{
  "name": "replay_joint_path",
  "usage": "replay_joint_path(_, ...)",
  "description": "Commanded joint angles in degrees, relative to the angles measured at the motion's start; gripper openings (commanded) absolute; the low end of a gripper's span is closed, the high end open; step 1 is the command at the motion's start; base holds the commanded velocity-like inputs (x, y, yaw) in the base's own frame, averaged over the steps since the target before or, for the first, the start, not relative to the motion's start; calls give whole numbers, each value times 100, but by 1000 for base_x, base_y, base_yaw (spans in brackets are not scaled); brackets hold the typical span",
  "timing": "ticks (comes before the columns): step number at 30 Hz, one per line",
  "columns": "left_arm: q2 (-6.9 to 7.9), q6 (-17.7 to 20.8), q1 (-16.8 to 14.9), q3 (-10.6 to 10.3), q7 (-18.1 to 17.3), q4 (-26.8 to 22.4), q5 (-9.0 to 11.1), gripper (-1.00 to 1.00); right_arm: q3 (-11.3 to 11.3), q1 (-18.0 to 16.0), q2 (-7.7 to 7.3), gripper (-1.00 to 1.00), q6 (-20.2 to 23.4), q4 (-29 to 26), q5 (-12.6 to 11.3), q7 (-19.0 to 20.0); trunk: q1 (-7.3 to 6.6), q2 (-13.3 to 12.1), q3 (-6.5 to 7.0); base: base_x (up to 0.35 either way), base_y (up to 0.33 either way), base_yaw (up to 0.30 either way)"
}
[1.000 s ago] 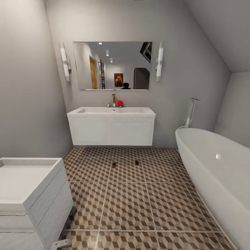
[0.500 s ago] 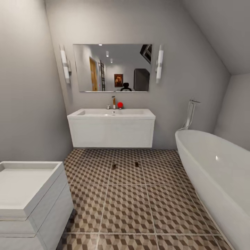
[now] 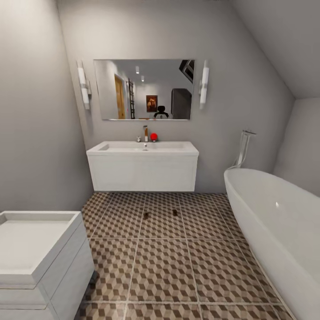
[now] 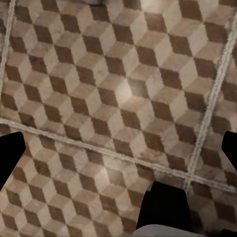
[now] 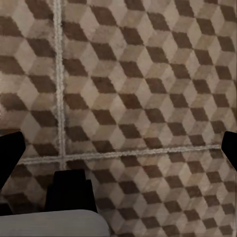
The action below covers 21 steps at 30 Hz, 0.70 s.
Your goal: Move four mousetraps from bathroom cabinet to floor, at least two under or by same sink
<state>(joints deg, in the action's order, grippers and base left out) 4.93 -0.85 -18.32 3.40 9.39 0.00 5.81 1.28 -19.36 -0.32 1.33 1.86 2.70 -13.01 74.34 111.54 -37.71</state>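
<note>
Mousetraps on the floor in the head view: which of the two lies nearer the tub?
The right-hand mousetrap. It lies on the bathroom floor in front of the bathroom sink, on the side toward the tub; the other mousetrap lies to its left.

The head camera stands well back from the wide white wall-hung basin (image 3: 143, 165) with a tall metallic tap, facing it squarely and tilted slightly down, so the brown, beige and white cube-patterned tiled floor (image 3: 162, 262) runs toward that basin. Both wrist cameras look steeply down at the same patterned tiles from close by, left (image 4: 118, 94) and right (image 5: 133, 89). Which patch near the basin each covers probably cannot be matched to the head view.
</note>
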Motion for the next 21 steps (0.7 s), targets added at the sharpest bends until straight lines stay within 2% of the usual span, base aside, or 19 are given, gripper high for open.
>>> replay_joint_path(1, -1, -9, 17, 29, 2, 0, 43, 100, 13, 20, 2, 100, 6, 10, 30, -17, -23, -39, 13, 0, 0, 0)
replay_joint_path(8, -18, -11, 126, 29, -2, 0, 51, 100, 13, 185, -10, 100, -36, 8, 29, -17, -177, -320, 139, 0, 0, 0)
replay_joint_path(21, -210, -16, 417, 29, -51, 0, 74, 100, 13, 566, -11, 100, -115, 7, 29, -15, -463, -841, 372, 0, 0, 0)
